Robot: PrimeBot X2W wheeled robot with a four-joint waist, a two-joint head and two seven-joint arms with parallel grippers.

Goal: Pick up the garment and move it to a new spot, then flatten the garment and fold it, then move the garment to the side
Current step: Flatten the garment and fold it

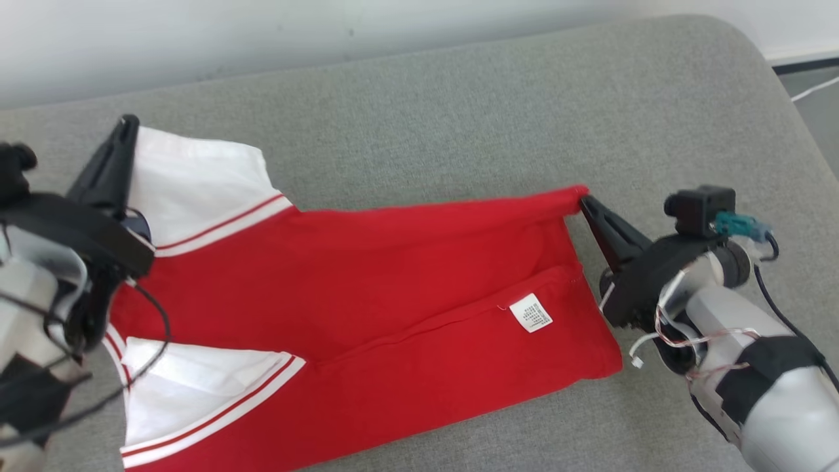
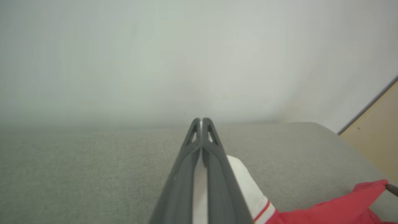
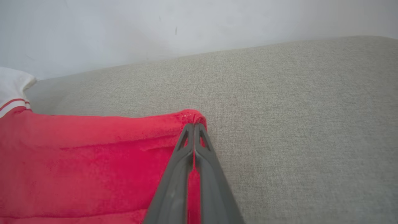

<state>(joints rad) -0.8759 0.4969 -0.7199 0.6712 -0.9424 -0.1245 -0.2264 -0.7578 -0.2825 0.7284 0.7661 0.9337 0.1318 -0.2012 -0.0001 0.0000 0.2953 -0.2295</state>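
Looking down from the head view, the red garment lay stretched across the grey cushion, with its care label facing up. The left gripper was pressed together on the white sleeve at the far left. The right gripper pinched the far hem corner. The held edge stood raised and taut between them. I judged the risk to be here: each grip took little cloth, so a stronger pull apart could slip one corner out, and the fold would then land crooked.

In the left wrist view, white cloth was seen between the closed fingers along their length, which the head view did not reveal. This view also caught the red corner, with the other gripper's tip, at its far right edge.

In the right wrist view, the fingers met on only the very tip of the red corner, a thin bite. The head view could not show how small it was.
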